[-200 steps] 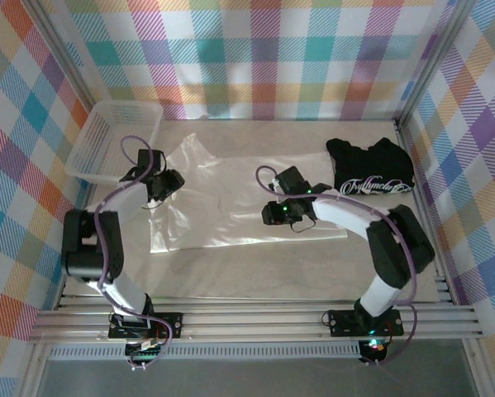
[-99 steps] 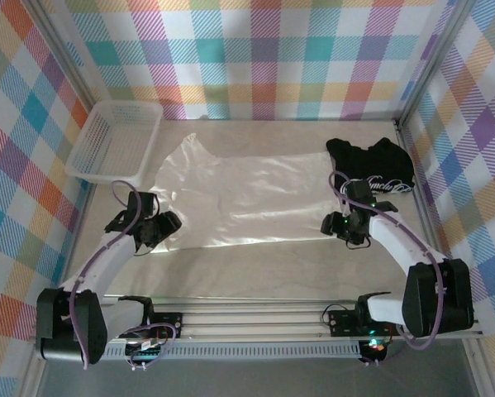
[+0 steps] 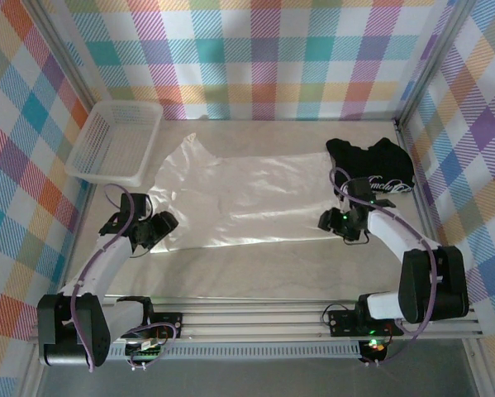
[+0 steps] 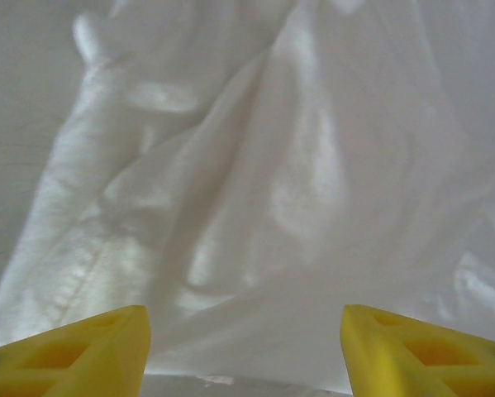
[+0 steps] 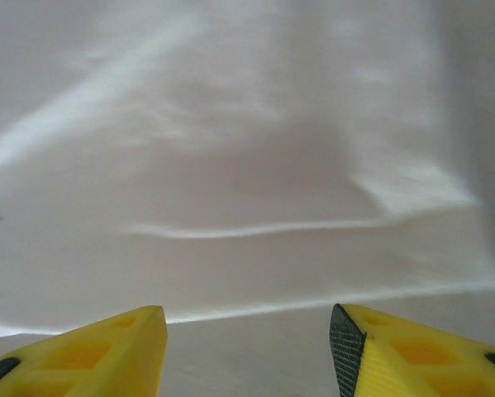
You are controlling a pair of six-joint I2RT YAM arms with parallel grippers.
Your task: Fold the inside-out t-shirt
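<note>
Left gripper (image 3: 158, 227): jaws apart, nothing between them; sits at the near-left corner of the inside-out t-shirt (image 3: 247, 198).
Left wrist view: yellow fingers (image 4: 82, 347) of the left gripper (image 4: 245, 351) spread wide. Rumpled white t-shirt (image 4: 255, 182) lies just beyond the tips, hem seam visible at left. A thin strip of table shows at the near edge.
Basket (image 3: 107, 177): white mesh, far-left corner of the table (image 3: 255, 277), just beside the shirt's far-left sleeve; contact can't be judged.
T-shirt position: spread flat mid-table, long axis running left to right, between the two grippers. The top view gives the whole outline; the wrist views give the wrinkles.
Right gripper (image 3: 328, 222): jaws apart, gripping nothing; at the shirt's near-right corner.
Right wrist view: right gripper (image 5: 247, 343) over bare table. Smoother cloth (image 5: 230, 149) ahead with one shallow crease, its near edge running across just past the tips.
Black t-shirt (image 3: 371, 165): bunched at far right, white script lettering, close beside the white shirt's right edge.
Obstruction: from above, gripper bodies cover both near corners of the shirt, and the right arm's cable crosses the black shirt's near edge.
</note>
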